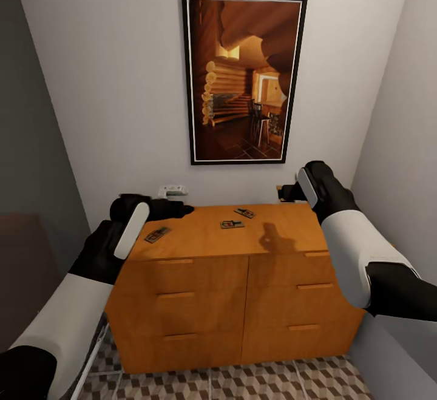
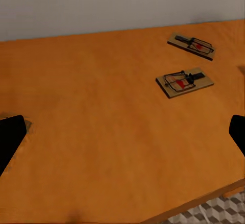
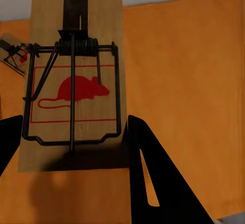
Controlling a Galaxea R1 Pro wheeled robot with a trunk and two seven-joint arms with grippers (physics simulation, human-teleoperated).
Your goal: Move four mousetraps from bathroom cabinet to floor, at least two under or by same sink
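Right jaws: in the right wrist view my two dark fingers sit either side of the near end of a mousetrap, closed against its edges. The board fills the space between them, red mouse print and wire bar facing the camera. It hangs above the orange cabinet top; whether it touches the top I cannot tell. In the head view this hand is at the back right corner of the cabinet, near the wall.

Left jaws: wide apart, one dark fingertip at each side of the left wrist view, nothing between them but bare cabinet top. In the head view this hand hovers over the back left corner.

Surface and room, largest first:
- Pale walls close on three sides; a narrow alcove.
- Framed picture of a log-cabin interior on the back wall, above the cabinet.
- Cabinet: orange-brown, low, wide, three drawer rows, slim bar handles.
- Floor: cube-pattern tiles in front of the cabinet.
- Small white piece seen against the wall at the left hand; part of my left gripper.

Other mousetraps on the cabinet top, all lying flat:
- one near the left front edge, just beside my left forearm;
- two mid-top, close together but apart; the left wrist view shows both.
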